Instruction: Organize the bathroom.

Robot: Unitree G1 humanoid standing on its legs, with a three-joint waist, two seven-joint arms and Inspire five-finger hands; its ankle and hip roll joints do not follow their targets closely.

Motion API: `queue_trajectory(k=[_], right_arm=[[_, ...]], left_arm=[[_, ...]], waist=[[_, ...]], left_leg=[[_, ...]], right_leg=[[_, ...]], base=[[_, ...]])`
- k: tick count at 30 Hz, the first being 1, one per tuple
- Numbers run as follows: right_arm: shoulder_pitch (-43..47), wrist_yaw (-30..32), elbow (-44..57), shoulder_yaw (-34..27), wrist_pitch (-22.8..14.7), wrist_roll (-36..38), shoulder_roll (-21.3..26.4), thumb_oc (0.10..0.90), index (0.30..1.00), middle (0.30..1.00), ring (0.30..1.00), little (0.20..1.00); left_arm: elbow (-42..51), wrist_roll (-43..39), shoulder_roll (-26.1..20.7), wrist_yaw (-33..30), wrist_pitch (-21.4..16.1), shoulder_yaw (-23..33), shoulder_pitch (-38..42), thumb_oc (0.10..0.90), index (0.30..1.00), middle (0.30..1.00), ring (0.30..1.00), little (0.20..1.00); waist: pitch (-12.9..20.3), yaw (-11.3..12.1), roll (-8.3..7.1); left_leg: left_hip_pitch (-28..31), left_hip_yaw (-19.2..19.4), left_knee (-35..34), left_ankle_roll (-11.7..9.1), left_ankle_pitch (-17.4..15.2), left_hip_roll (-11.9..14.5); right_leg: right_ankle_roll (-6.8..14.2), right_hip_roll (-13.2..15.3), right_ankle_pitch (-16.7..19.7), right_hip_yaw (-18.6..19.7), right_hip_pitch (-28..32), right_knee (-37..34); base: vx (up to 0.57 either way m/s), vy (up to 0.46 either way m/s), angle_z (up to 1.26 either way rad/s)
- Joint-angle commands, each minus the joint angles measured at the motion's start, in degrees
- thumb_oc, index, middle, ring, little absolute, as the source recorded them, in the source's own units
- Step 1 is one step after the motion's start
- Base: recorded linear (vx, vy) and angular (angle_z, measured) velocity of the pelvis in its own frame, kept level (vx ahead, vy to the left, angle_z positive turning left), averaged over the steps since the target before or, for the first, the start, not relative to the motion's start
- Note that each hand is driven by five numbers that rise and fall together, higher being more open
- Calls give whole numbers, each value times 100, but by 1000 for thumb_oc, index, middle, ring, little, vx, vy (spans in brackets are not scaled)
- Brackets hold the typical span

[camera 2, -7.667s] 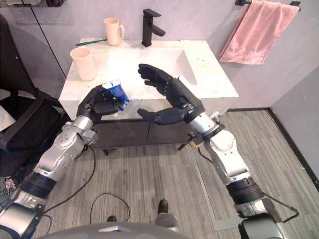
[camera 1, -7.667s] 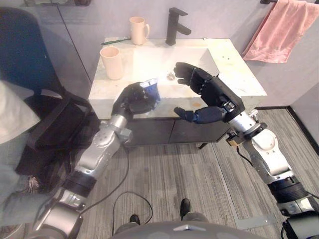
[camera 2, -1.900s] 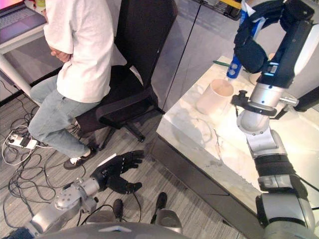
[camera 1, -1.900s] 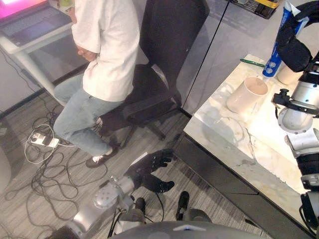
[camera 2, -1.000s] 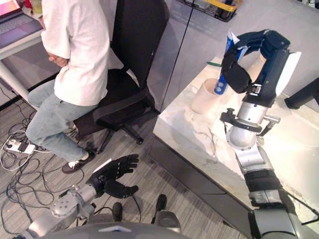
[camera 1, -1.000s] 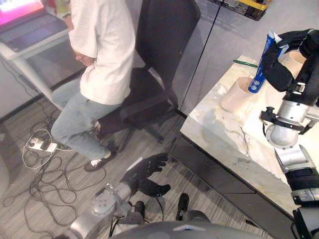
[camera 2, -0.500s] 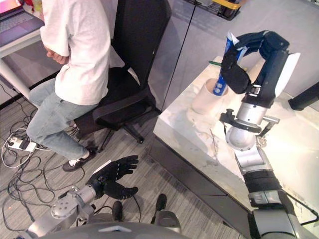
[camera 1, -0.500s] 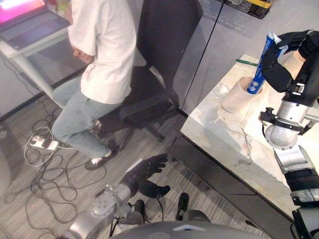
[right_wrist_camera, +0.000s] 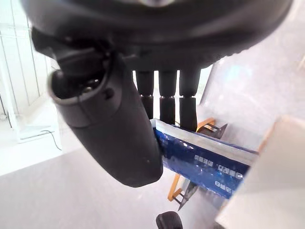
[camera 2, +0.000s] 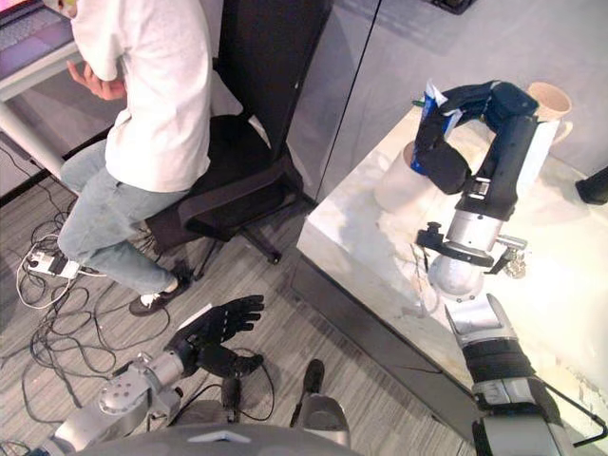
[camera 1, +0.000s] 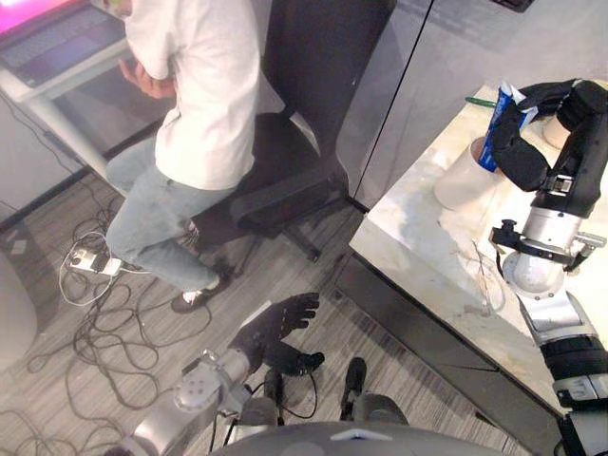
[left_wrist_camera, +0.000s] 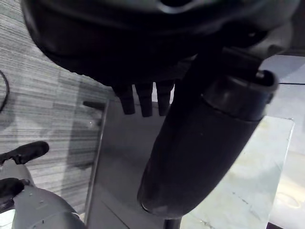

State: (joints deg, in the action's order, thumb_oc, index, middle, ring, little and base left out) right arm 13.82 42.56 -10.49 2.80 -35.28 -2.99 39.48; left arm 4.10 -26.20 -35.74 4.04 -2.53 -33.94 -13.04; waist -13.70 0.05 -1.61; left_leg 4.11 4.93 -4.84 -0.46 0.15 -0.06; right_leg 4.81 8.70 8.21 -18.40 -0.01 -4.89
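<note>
A blue toothpaste tube (camera 1: 498, 124) stands nearly upright in my right hand (camera 1: 532, 128), whose fingers and thumb are curled round it. Its lower end sits at the mouth of a pale pink cup (camera 1: 463, 182) on the marble countertop (camera 1: 423, 237). In the right wrist view the tube (right_wrist_camera: 205, 162) lies between the fingers and the thumb, with the cup's rim (right_wrist_camera: 274, 186) beside it. My left hand (camera 1: 277, 330) hangs low over the floor, open and holding nothing.
A second cup (camera 2: 553, 99) and a green toothbrush (camera 1: 480, 101) lie farther back on the counter. A person (camera 1: 195, 104) sits on a black office chair (camera 1: 294, 161) left of the counter. Cables and a power strip (camera 1: 90, 261) lie on the floor.
My right hand has carried the tube sideways until its end meets the cup's mouth. The camera has swung far to the left. The left hand has moved down and aside and opened.
</note>
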Motion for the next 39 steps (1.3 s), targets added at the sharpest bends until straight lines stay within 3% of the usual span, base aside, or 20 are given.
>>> queue_trajectory(k=[1, 17, 23, 31, 37, 39], right_arm=[[594, -19, 499, -574, -261, 251, 281, 800, 900, 900, 900, 900], [352, -71, 549, -556, 140, 346, 78, 800, 900, 900, 900, 900], [323, -7, 668, -593, 108, 406, -20, 800, 900, 900, 900, 900], [78, 279, 1466, -971, 145, 1182, -275, 800, 900, 900, 900, 900], [-428, 1223, 2421, -1484, 263, 663, -388, 800, 900, 900, 900, 900], [-618, 1836, 2640, -1736, 295, 470, -389, 800, 900, 900, 900, 900]], left_arm=[[585, -9, 191, 98, -457, -146, 456, 800, 900, 900, 900, 900], [563, 26, 271, -245, -509, -158, 480, 800, 900, 900, 900, 900], [508, 181, 305, -602, -570, -86, 491, 800, 900, 900, 900, 900], [343, 426, 329, -925, -620, 189, 640, 800, 900, 900, 900, 900], [198, 717, 294, -817, -879, 270, 778, 800, 900, 900, 900, 900], [171, 561, 253, -520, -899, 230, 898, 800, 900, 900, 900, 900]], waist=[[240, -7, 176], [353, -88, 166], [375, -77, 120], [338, -204, 22], [293, -446, -38], [306, -594, 26]], left_leg=[[-19, 533, 643, -254, -546, 516], [164, 528, 513, -127, -654, 215], [246, 437, 337, -45, -659, 54], [391, 380, 49, 109, -636, -139], [393, 607, -16, 148, -670, -204], [297, 682, -16, 197, -594, -180]], right_leg=[[391, -408, -1086, 32, 8, 588], [526, -257, -964, 159, 124, 481], [635, -181, -837, 246, 85, 440], [898, 4, -530, 419, -266, 656], [1018, 199, 53, 429, -614, 913], [998, 60, -60, 625, -681, 1209]], base=[[-27, 33, 2], [-51, 97, -4], [-142, 151, -3], [-193, 164, -7], [-195, 100, -8], [-266, 103, -25]])
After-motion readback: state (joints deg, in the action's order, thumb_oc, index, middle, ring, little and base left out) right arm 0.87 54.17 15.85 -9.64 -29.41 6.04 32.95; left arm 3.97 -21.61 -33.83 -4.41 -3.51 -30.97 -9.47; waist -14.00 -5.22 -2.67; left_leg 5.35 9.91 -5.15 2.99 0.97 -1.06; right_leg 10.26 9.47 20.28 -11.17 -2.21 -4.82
